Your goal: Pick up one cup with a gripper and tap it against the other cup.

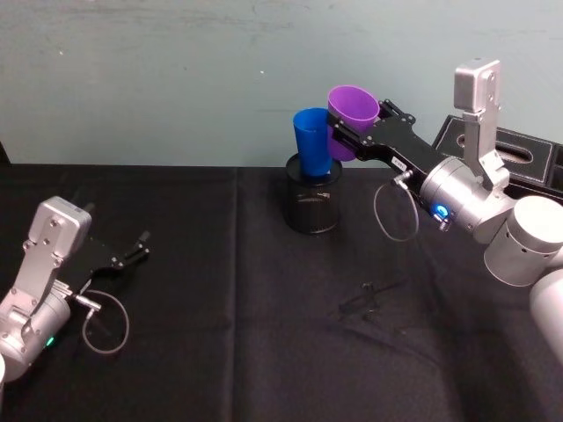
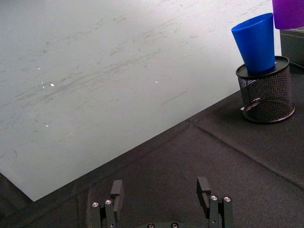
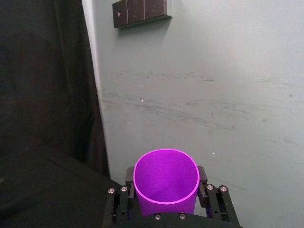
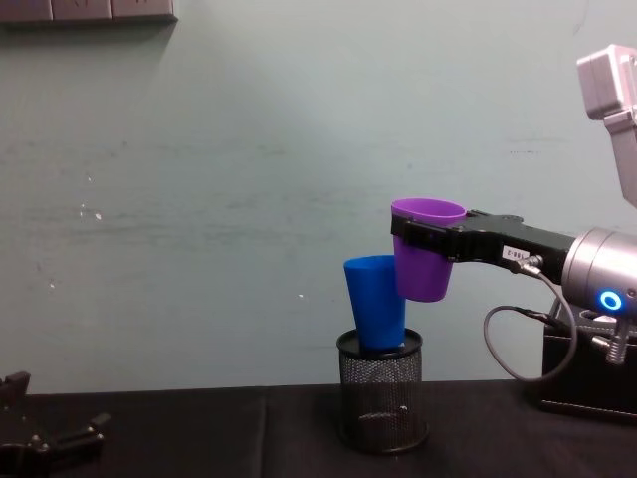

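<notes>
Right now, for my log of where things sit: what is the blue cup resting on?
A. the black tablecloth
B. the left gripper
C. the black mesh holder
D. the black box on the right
C: the blue cup stands tilted on the black mesh holder, with the purple cup held up beside it in the right gripper; the left gripper sits low at the left.

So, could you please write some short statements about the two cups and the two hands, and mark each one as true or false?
1. The right hand holds the purple cup. True.
2. The blue cup is in the left hand. False: it rests at the top of the mesh pen holder.
3. The left hand is open and empty. True.
4. The purple cup is upside down. False: its opening faces up.
</notes>
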`<action>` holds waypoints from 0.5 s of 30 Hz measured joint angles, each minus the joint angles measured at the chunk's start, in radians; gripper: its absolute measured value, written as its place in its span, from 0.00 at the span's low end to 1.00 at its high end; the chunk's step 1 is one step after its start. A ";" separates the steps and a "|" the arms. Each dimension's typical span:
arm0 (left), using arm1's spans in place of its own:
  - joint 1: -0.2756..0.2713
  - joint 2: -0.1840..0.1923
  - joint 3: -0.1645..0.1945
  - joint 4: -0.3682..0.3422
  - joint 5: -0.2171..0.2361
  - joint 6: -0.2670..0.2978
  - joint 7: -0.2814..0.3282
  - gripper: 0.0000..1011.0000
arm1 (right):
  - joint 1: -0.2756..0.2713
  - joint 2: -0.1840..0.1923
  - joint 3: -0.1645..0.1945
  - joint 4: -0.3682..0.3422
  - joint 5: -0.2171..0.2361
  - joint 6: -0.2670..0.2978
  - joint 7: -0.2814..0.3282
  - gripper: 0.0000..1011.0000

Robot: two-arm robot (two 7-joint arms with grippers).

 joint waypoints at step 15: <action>0.000 0.000 0.000 0.000 0.000 0.000 0.000 1.00 | -0.035 0.020 0.001 -0.064 -0.007 0.022 -0.019 0.73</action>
